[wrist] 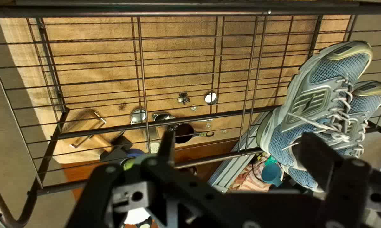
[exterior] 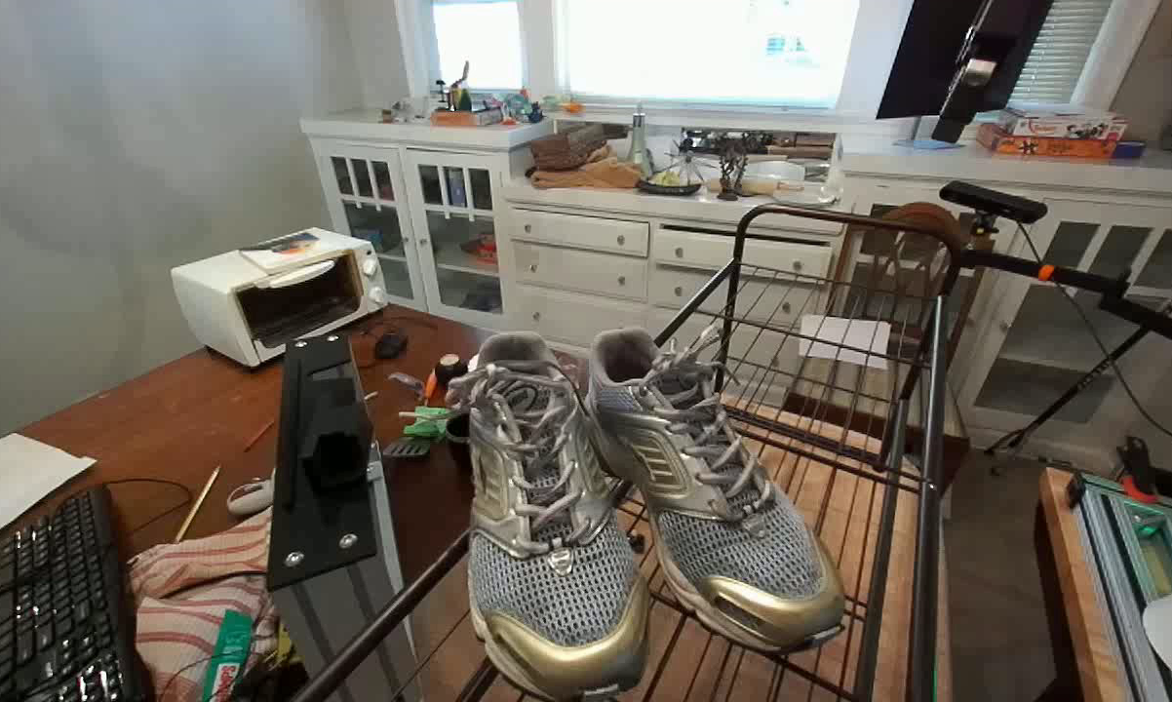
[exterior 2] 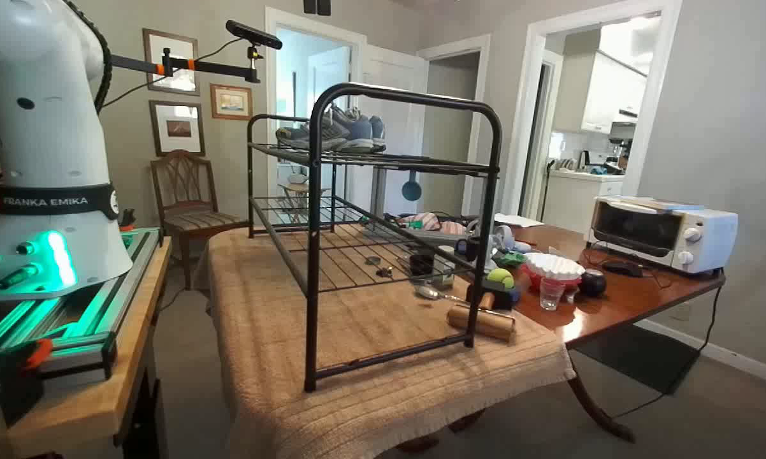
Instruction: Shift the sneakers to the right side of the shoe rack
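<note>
The sneakers, one silver-blue mesh shoe [wrist: 307,101] and its mate [wrist: 369,98], stand side by side on the top shelf of the shoe rack [wrist: 177,12], at its right end in the wrist view. Their heels overlap the lower rail there. In an exterior view the sneakers [exterior: 559,575] sit upright at the rack's [exterior: 849,216] near end. In an exterior view the sneakers [exterior 2: 338,132] sit at the far end of the rack [exterior 2: 314,255]. My gripper [wrist: 239,145] is open and empty. Its right finger overlaps the near shoe's heel; contact cannot be told. Both exterior views show part of the gripper.
The rack stands on a tan towel [exterior 2: 255,357]. A wooden roller [exterior 2: 482,322], a tennis ball [exterior 2: 501,277] and a toaster oven [exterior 2: 663,233] are on the table. A metal post with a black plate [exterior: 323,458] stands beside the sneakers. The arm's base [exterior 2: 51,248] is beside the rack.
</note>
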Available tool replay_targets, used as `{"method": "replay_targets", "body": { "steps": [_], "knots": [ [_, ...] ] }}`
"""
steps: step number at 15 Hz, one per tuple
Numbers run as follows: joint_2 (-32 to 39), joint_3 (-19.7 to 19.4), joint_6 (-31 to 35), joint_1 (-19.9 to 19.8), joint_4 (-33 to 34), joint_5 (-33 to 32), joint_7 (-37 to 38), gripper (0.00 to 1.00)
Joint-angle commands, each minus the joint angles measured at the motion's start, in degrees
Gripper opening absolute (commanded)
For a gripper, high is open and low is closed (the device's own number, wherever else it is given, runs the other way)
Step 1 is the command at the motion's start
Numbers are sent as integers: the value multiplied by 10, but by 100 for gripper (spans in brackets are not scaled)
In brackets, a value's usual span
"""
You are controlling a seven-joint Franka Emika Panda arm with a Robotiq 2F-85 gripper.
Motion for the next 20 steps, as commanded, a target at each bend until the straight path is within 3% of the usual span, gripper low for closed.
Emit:
{"method": "replay_targets", "body": {
  "steps": [1, 8, 20],
  "knots": [
    [2, 8, -2, -12, 2, 6, -6, 100],
    [2, 9, -2, -12, 2, 6, -6, 100],
    [70, 65, 124, 4, -7, 6, 0, 100]
  ]
}}
